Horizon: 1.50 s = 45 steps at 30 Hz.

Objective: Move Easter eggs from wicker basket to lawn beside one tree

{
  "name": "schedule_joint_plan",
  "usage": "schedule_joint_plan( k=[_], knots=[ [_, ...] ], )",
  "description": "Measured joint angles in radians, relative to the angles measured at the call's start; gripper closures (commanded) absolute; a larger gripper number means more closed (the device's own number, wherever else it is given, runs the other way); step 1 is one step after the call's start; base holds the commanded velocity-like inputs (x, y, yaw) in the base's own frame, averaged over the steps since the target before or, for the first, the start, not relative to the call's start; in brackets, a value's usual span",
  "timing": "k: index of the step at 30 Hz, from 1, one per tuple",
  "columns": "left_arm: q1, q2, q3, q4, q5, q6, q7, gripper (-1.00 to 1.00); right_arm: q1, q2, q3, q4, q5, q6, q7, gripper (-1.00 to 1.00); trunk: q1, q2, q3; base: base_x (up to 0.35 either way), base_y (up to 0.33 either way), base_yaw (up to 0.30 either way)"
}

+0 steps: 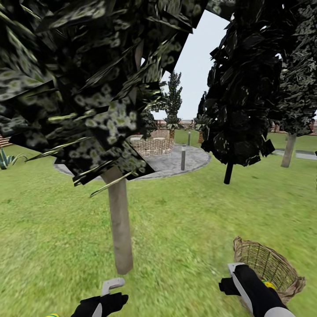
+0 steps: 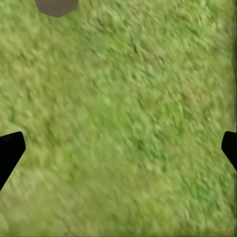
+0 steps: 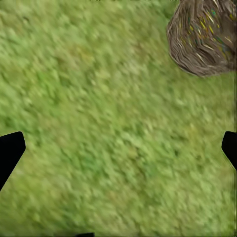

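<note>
The brown wicker basket [image 1: 270,264] lies tilted on the lawn [image 1: 185,229] at the lower right; it also appears in the right wrist view [image 3: 205,37]. A yellow egg [image 1: 269,285] peeks out of it behind my right arm. My right gripper [image 1: 232,278] hovers just left of the basket, open, fingertips [image 3: 11,150] wide apart over bare grass. A sliver of another yellow egg [image 1: 52,315] shows at the bottom edge, left of my left gripper [image 1: 108,297]. That gripper is open and empty above grass. The tree's pale trunk [image 1: 119,229] stands just beyond it, its base [image 2: 57,6] in the left wrist view.
Blocky mottled foliage [image 1: 88,88] fills the upper left overhead. A near-black-leaved tree [image 1: 244,88] with a thin dark trunk stands behind the basket. A grey round patio [image 1: 176,160] with woven chairs and a bollard [image 1: 183,157] lies farther back. Open grass stretches between trunk and basket.
</note>
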Motion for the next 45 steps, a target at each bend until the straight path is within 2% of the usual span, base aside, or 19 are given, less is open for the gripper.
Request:
schedule_joint_plan(
  k=[9,22,31,45],
  knots=[
    [0.000,0.001,0.000,0.000,0.001,0.002,-0.010,-1.00,0.000,-0.001,0.000,0.000,0.000,-0.001,0.000,-1.00,0.000,0.000,0.000,0.029,-0.161,0.000],
    [0.000,-0.005,-0.019,0.000,-0.002,0.004,-0.005,-1.00,0.000,0.000,0.000,0.000,0.000,-0.001,0.000,-1.00,-0.001,0.000,0.000,0.274,-0.151,0.000],
    [0.000,-0.017,-0.021,0.015,-0.042,0.003,-0.003,-1.00,0.000,0.002,0.001,0.000,0.001,-0.002,0.000,-1.00,0.000,0.000,0.000,0.065,-0.306,0.000],
    [0.000,-0.017,-0.020,0.016,-0.046,-0.001,-0.003,-1.00,0.000,0.002,0.001,0.000,0.001,-0.002,0.000,-1.00,0.000,0.000,0.000,0.113,-0.288,0.000]
  ],
)
